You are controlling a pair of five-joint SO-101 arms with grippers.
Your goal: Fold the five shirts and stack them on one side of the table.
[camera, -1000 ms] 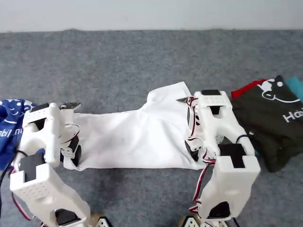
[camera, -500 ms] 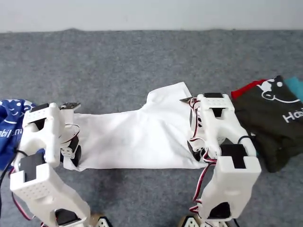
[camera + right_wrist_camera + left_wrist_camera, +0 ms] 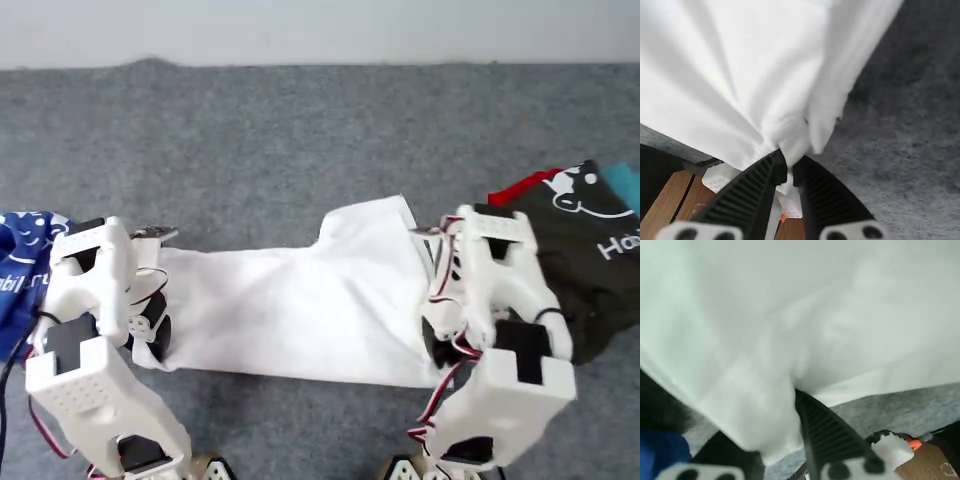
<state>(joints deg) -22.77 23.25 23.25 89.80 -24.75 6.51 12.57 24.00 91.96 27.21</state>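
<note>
A white shirt (image 3: 300, 300) hangs stretched between my two arms over the grey carpeted table (image 3: 300, 130). My left gripper (image 3: 148, 342) holds the shirt's left end, and in the left wrist view the gripper (image 3: 782, 440) is shut with white cloth (image 3: 805, 315) bunched between its black fingers (image 3: 827, 435). At the shirt's right end my right gripper (image 3: 436, 340) is also shut, and the right wrist view shows this gripper (image 3: 788, 161) pinching a gathered fold of the white shirt (image 3: 740, 75). One short sleeve (image 3: 370, 215) points toward the far side.
A folded dark shirt (image 3: 575, 250) with white print lies on red and teal cloth at the right edge, close beside my right arm. A crumpled blue shirt (image 3: 20, 270) lies at the left edge by my left arm. The far half of the table is bare carpet.
The right arm has shifted to the right, carrying the white shirt with it. The right arm now stands closer to the dark folded shirt. The right gripper has closed; the left grip is unchanged.
</note>
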